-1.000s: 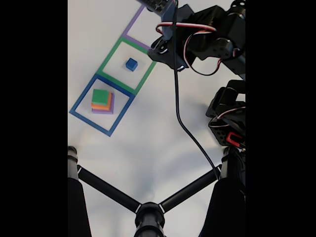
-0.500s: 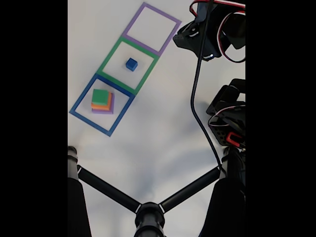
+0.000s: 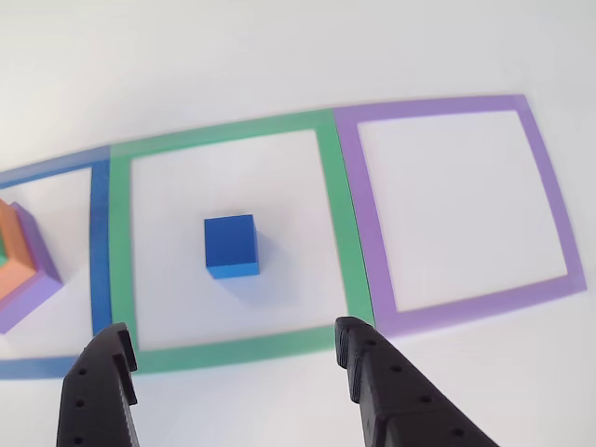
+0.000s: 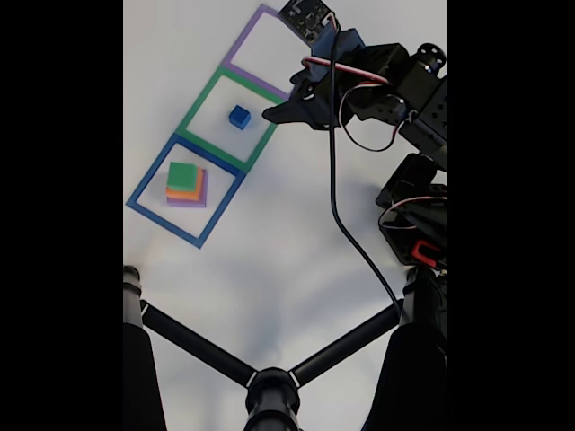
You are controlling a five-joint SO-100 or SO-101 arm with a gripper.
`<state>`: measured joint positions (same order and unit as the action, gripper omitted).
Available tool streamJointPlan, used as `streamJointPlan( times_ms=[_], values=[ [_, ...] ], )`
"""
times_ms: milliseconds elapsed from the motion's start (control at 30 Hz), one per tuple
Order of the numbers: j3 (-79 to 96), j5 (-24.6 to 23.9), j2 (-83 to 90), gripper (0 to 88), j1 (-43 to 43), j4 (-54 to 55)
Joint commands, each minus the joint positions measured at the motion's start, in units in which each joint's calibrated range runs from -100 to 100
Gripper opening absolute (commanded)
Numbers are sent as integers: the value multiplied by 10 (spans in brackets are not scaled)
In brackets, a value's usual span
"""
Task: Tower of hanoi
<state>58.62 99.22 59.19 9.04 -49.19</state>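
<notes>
Blocks for the Hanoi puzzle sit on my white surface (image 4: 269,260), inside a row of three taped squares. Largest first: the black tripod (image 4: 269,386) fills the bottom of the fixed view, and the arm (image 4: 395,99) reaches in from the right edge with its cable trailing down. Next, the squares: the blue square (image 4: 184,190) holds the stack (image 4: 186,185), purple at the bottom, orange above it, green on top. The green square (image 3: 233,247) in the middle holds the small blue cube (image 3: 231,246), alone and roughly centred. The purple square (image 3: 461,209) has nothing in it.

My pincer (image 3: 228,349) is spread wide, holding nothing. In the other view its two black fingertips (image 3: 358,349) hang just short of the green square's near border, with the blue cube ahead and between them but well apart from both.

I judge that the smallest piece is parked in the middle square and I am lining up on it, though whether it or the green block goes next I cannot tell from here. If the cube is the target, the next move calls for pushing forward and down until the fingers straddle it squarely, then closing.
</notes>
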Motion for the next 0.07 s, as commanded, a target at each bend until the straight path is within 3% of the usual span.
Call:
streamJointPlan(
  times_ms=[0, 33],
  values=[
    [169, 8, -6, 262, 14, 288],
    [203, 8, -25, 264, 15, 350]
  ],
)
